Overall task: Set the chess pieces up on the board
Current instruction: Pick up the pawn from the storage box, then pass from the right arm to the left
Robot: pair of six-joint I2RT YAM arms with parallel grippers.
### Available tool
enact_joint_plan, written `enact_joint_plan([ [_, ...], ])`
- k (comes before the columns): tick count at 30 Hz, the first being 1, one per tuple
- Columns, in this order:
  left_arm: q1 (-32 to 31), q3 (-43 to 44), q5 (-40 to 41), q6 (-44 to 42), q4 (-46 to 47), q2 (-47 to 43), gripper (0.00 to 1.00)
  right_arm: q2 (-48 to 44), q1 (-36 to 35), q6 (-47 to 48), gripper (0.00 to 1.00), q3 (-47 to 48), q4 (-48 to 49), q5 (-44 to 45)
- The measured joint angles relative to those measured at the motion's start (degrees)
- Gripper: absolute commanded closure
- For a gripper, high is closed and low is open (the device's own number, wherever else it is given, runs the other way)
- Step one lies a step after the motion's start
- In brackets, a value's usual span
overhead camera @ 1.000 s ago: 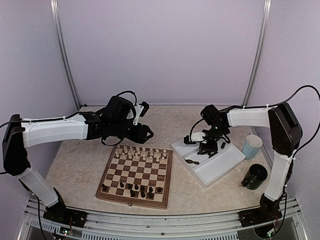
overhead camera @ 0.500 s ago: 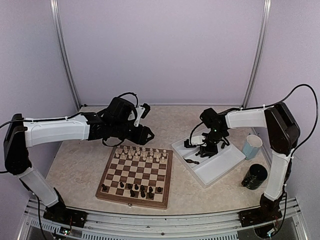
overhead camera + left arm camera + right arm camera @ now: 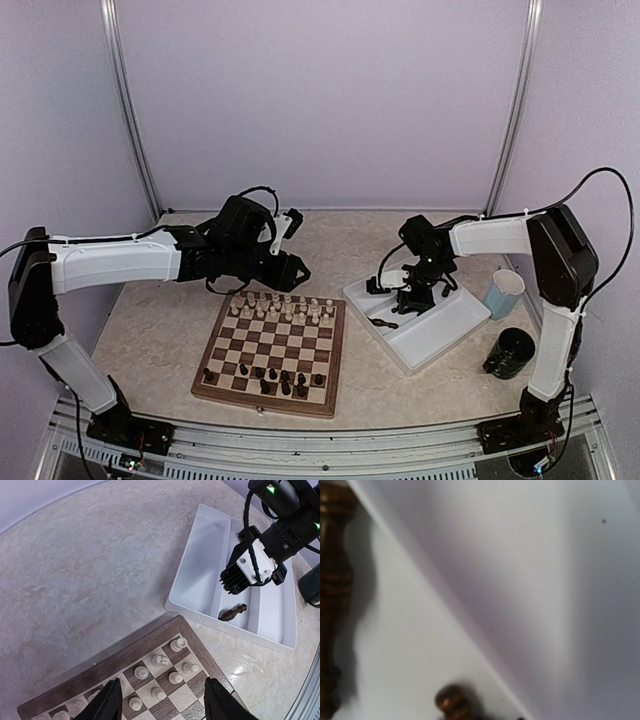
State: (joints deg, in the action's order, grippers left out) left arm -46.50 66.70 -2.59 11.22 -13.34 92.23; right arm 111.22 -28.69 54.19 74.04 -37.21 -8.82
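Observation:
The board (image 3: 232, 348) lies in the middle. Cream chess pieces (image 3: 280, 305) fill its far rows, and several show in the left wrist view (image 3: 170, 672). Dark pieces (image 3: 272, 378) stand unevenly on its near rows. My left gripper (image 3: 296, 268) hovers over the board's far right edge, open and empty (image 3: 162, 705). My right gripper (image 3: 411, 298) is down inside the white tray (image 3: 432, 350). Its fingers are hidden in its own view. That view shows one dark piece lying at the left (image 3: 332, 595) and a dark knob (image 3: 451, 702) at the bottom. Several dark pieces lie in the tray.
A pale blue cup (image 3: 503, 292) and a black cup (image 3: 511, 352) stand right of the tray. The tray has divider walls (image 3: 227, 555). Metal posts and pale walls close off the back and the sides.
My right gripper has shifted slightly lower inside the tray. My left gripper has stayed almost still over the board's far edge.

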Motion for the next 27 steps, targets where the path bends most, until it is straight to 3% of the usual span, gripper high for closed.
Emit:
enact_joint_plan([
  [12, -0.2, 0.0, 0.0, -0.2, 0.0, 0.2, 0.44, 1.0, 0.0, 0.1, 0.85, 1.1, -0.7, -1.7],
  [19, -0.3, 0.0, 0.0, 0.5, 0.6, 0.6, 0.45, 0.8, 0.0, -1.4, 0.9, 1.1, -1.0, -3.0],
  [27, -3.2, 0.0, -0.1, 4.0, 11.3, 0.6, 0.46, -2.9, 0.1, -9.9, 0.91, 7.5, -3.5, -14.8],
])
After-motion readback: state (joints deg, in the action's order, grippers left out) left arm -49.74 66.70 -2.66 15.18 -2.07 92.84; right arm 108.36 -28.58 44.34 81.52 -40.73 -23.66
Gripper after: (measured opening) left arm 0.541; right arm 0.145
